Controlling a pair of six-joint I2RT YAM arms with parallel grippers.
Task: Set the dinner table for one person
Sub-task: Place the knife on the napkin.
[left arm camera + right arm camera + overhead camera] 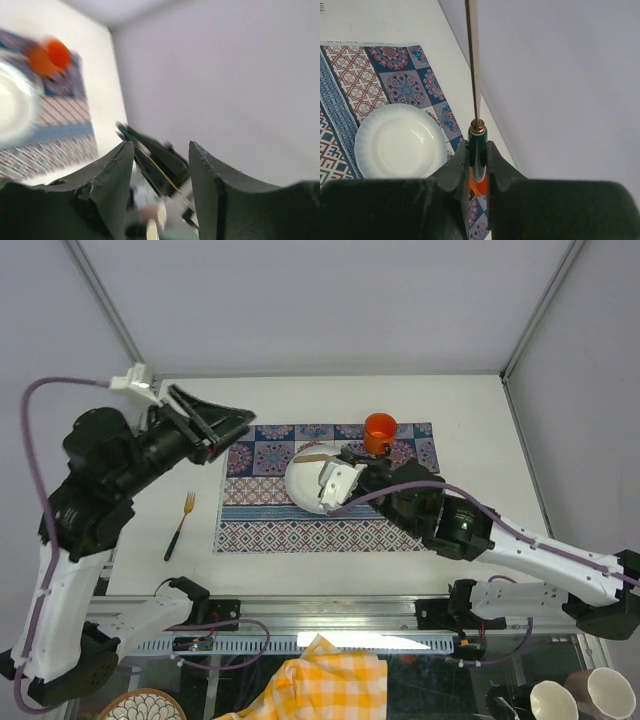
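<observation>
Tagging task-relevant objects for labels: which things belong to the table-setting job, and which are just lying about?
Job: dinner table, patterned placemat, white plate, orange cup, fork, knife held in right gripper.
Lying about: yellow checked cloth, patterned bowl, mugs, all below the table's near edge.

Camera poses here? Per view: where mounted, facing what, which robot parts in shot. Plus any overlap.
Top external: above and behind the robot, looking down on the dinner table; left arm and right arm both show.
Left wrist: on the left arm, blurred, looking past the open left end effector toward the wall.
Right wrist: on the right arm, looking along the knife clamped in the right end effector, over the white plate.
Shared: plate and patterned cloth appear in all three.
</observation>
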